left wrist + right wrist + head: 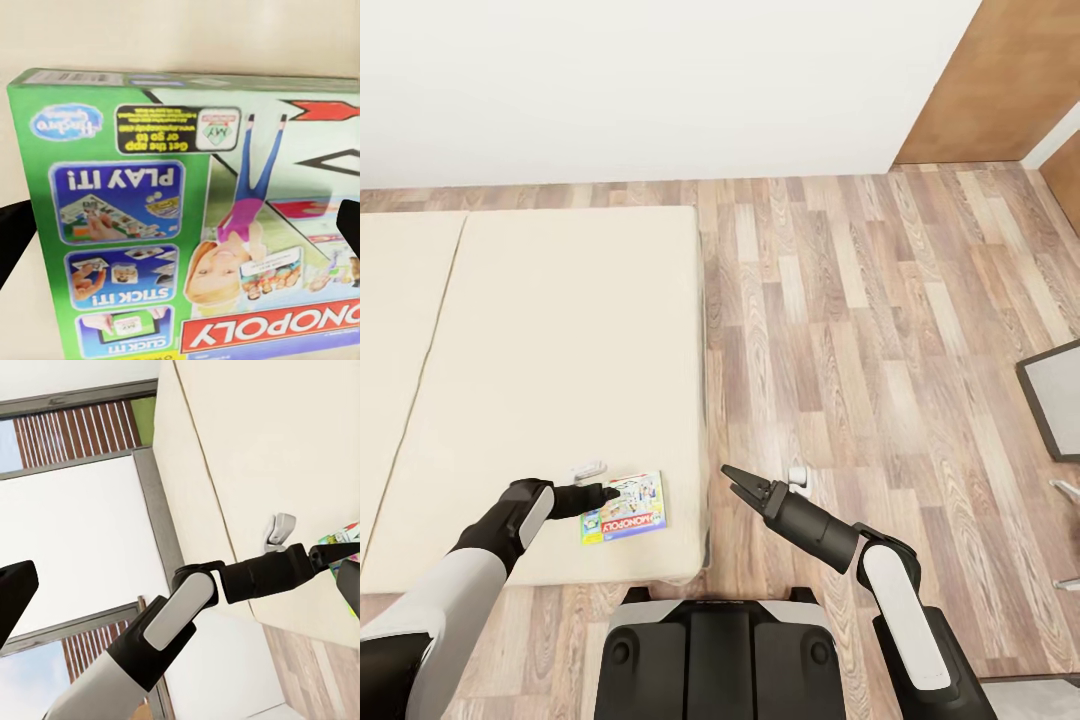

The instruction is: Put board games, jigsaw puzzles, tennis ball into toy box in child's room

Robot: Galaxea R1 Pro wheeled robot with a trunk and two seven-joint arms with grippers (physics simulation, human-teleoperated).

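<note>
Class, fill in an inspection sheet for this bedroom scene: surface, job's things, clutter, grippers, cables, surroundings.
Surface: beige bed, sheet plain.
Job's things: one Monopoly board game lying flat near the bed's corner.
Clutter: none on the bed.
Grippers: left gripper at the game's edge, open or shut not clear; right gripper open over the floor, holding nothing.
Cables: nothing seen.
Surroundings: wood-plank floor, white wall, brown door.
</note>
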